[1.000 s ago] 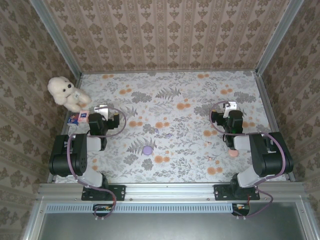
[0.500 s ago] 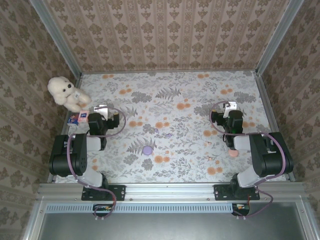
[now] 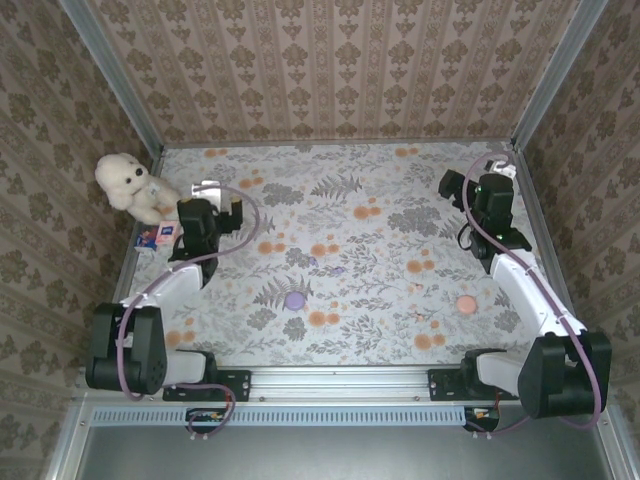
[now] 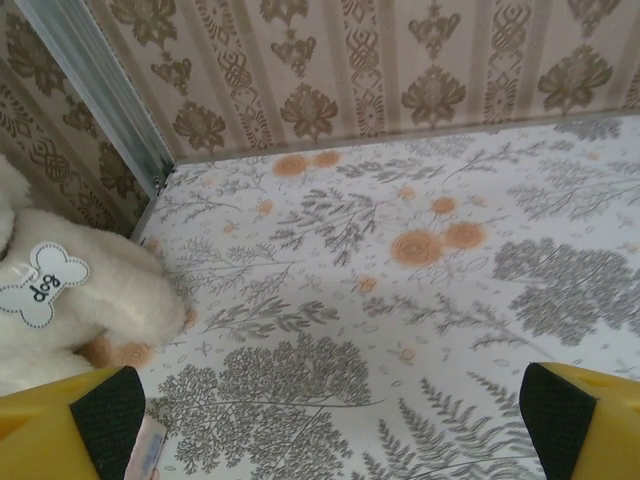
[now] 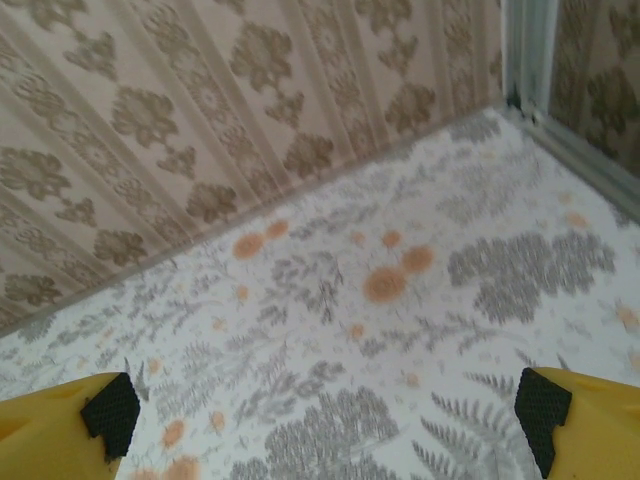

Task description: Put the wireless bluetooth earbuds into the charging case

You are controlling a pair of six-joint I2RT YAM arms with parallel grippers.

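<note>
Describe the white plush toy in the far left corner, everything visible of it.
The plush toy is a white, fluffy animal with a rounded head and stubby limbs, and it looks soft and fuzzy. It sits upright on the floral cloth in the far left corner, close to the left wall. A white bone-shaped tag with dark lettering lies on its body. Its face has small dark eyes and a black nose.

The 2 arms are moving in outstretched poses away from their bases. The left gripper (image 3: 207,190) is pointing toward the far left, jaws spread wide; the right gripper (image 3: 497,168) is pointing toward the far right, jaws equally wide.
</note>
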